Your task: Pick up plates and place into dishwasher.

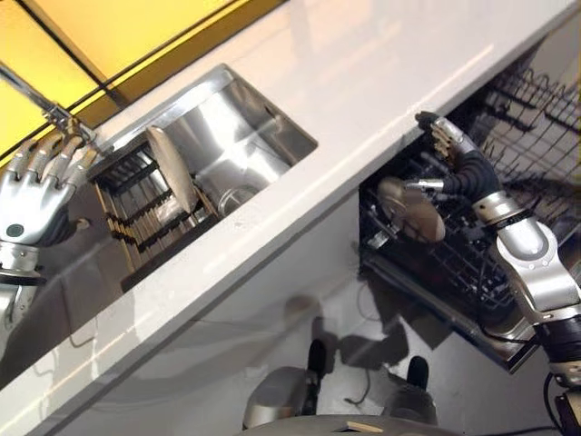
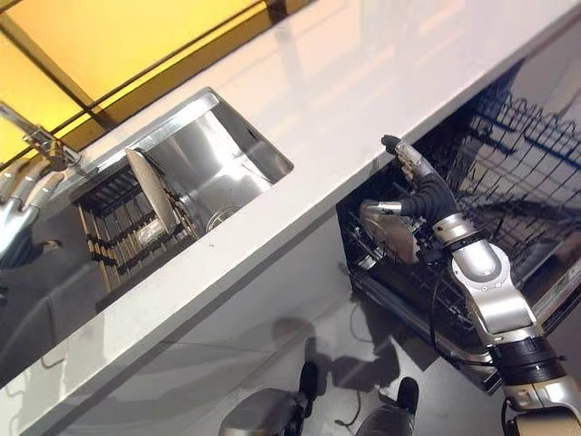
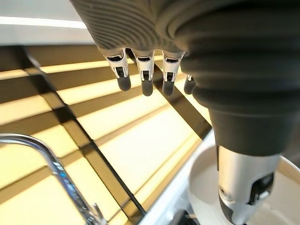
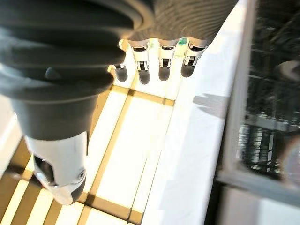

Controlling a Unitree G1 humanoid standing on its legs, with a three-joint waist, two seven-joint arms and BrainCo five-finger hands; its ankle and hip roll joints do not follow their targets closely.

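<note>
one plate (image 1: 171, 170) stands on edge in the sink rack (image 1: 136, 213), another (image 1: 410, 210) sits in the dishwasher rack (image 1: 522, 154) beside the right hand (image 1: 445, 138), whose fingers are straight, holding nothing. the left hand (image 1: 34, 186) hovers open-fingered near the faucet (image 1: 50, 107).

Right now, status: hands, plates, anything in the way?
Left hand open, raised beside the sink. Right hand open over the dishwasher rack. One plate in the rack, one plate upright in the sink. Nothing blocking.
</note>
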